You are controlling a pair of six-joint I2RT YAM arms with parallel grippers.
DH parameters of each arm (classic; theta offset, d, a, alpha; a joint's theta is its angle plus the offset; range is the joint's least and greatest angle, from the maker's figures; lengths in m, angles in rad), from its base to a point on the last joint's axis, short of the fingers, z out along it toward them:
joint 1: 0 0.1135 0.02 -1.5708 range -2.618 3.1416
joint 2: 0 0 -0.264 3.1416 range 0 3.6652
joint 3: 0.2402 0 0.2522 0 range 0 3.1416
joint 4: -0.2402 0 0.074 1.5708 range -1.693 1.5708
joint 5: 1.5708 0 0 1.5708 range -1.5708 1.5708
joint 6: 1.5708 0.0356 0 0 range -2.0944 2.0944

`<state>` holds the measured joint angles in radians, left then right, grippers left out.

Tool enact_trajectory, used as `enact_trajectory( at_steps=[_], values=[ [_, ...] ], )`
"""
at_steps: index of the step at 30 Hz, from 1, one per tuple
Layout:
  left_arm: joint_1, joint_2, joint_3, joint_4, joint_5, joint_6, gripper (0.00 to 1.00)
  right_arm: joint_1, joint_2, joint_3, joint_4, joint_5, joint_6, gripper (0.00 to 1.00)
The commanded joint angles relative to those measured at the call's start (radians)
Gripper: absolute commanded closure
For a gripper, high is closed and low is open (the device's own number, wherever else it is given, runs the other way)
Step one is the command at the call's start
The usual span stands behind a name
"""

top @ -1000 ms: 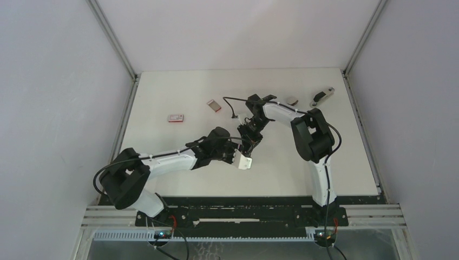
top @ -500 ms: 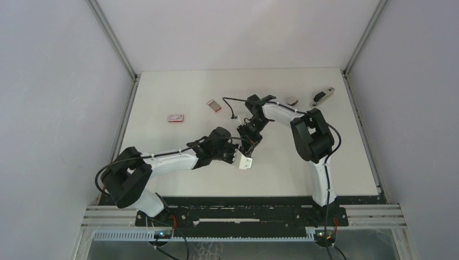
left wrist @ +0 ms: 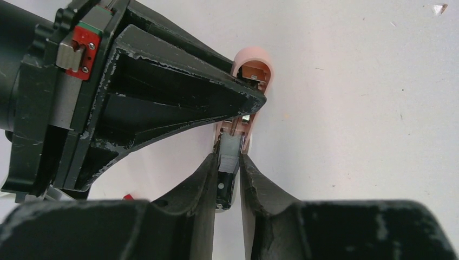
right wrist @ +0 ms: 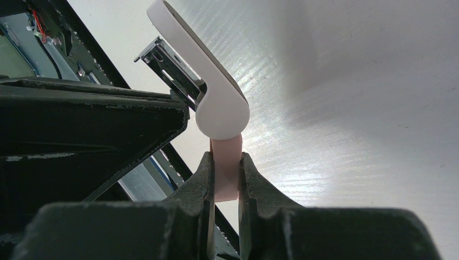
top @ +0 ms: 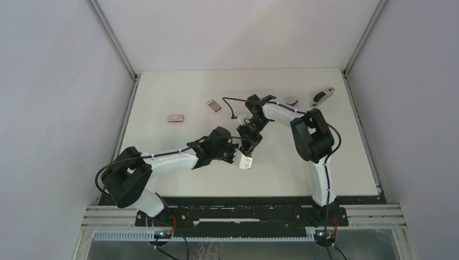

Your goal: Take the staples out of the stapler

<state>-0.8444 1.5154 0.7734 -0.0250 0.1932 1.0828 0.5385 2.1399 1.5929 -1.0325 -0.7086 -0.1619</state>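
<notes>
The stapler stands open, its white top [right wrist: 216,103] swung up off the pink base [right wrist: 224,149] and the grey metal magazine [right wrist: 170,65] sticking out. My right gripper [right wrist: 225,162] is shut on the pink base. My left gripper [left wrist: 229,162] is shut on the magazine [left wrist: 230,154], fingertips pressed to both its sides, with the pink base's rounded end [left wrist: 266,58] beyond. The staples cannot be told apart from the magazine's metal. One black finger [left wrist: 178,92] of the right gripper crosses the left wrist view.
Two small red-and-white boxes [top: 176,117] [top: 214,105] lie at the back left of the table [top: 281,162]. Two small dark-and-grey objects [top: 292,101] [top: 321,96] lie at the back right. Both arms meet at the table's middle.
My left gripper's jaws have closed onto the magazine. Neither arm has shifted noticeably, and the right grip is unchanged.
</notes>
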Motion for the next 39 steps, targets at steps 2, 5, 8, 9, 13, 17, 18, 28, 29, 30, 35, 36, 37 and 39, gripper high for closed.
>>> enact_trajectory(
  at_steps=[2, 5, 8, 9, 13, 17, 18, 28, 29, 30, 35, 36, 37, 39],
  values=[
    [-0.007, -0.020, 0.044, 0.004, 0.020, -0.018, 0.75, 0.005, -0.013, 0.036, -0.002, -0.023, -0.020, 1.00],
    [-0.007, -0.025, 0.045, 0.002, 0.023, -0.021, 0.75, 0.005, -0.010, 0.036, -0.002, -0.022, -0.020, 1.00],
    [-0.007, -0.035, 0.047, 0.001, 0.023, -0.027, 0.75, 0.001, -0.008, 0.036, -0.002, -0.023, -0.020, 1.00],
    [-0.007, -0.040, 0.047, -0.001, 0.022, -0.028, 0.75, -0.001, -0.009, 0.036, -0.001, -0.024, -0.020, 1.00],
    [-0.007, -0.058, 0.051, -0.003, 0.020, -0.040, 0.76, -0.007, -0.006, 0.036, -0.002, -0.028, -0.021, 1.00],
    [-0.006, -0.076, 0.052, -0.004, 0.019, -0.051, 0.76, -0.011, -0.004, 0.037, -0.002, -0.023, -0.020, 1.00],
    [-0.005, -0.081, 0.052, -0.004, 0.021, -0.052, 0.76, -0.011, -0.002, 0.038, -0.002, -0.024, -0.020, 1.00],
    [-0.005, -0.108, 0.006, -0.047, 0.103, -0.019, 0.76, -0.049, 0.010, 0.045, -0.011, -0.069, -0.020, 1.00],
    [-0.005, -0.110, 0.002, -0.046, 0.105, -0.016, 0.76, -0.052, 0.011, 0.045, -0.012, -0.071, -0.018, 1.00],
    [-0.005, -0.110, 0.000, -0.045, 0.104, -0.014, 0.76, -0.053, 0.013, 0.045, -0.012, -0.072, -0.019, 1.00],
    [-0.002, -0.105, 0.012, -0.011, 0.073, -0.048, 0.76, -0.053, 0.018, 0.047, -0.014, -0.062, -0.019, 1.00],
    [0.005, -0.101, 0.024, -0.010, 0.068, -0.064, 0.76, -0.054, 0.015, 0.048, -0.014, -0.057, -0.020, 1.00],
    [0.014, -0.098, 0.035, -0.015, 0.069, -0.072, 0.76, -0.055, 0.011, 0.048, -0.014, -0.049, -0.021, 1.00],
    [0.034, -0.097, 0.045, -0.027, 0.079, -0.086, 0.76, -0.065, 0.003, 0.047, -0.011, -0.030, -0.018, 1.00]
  ],
)
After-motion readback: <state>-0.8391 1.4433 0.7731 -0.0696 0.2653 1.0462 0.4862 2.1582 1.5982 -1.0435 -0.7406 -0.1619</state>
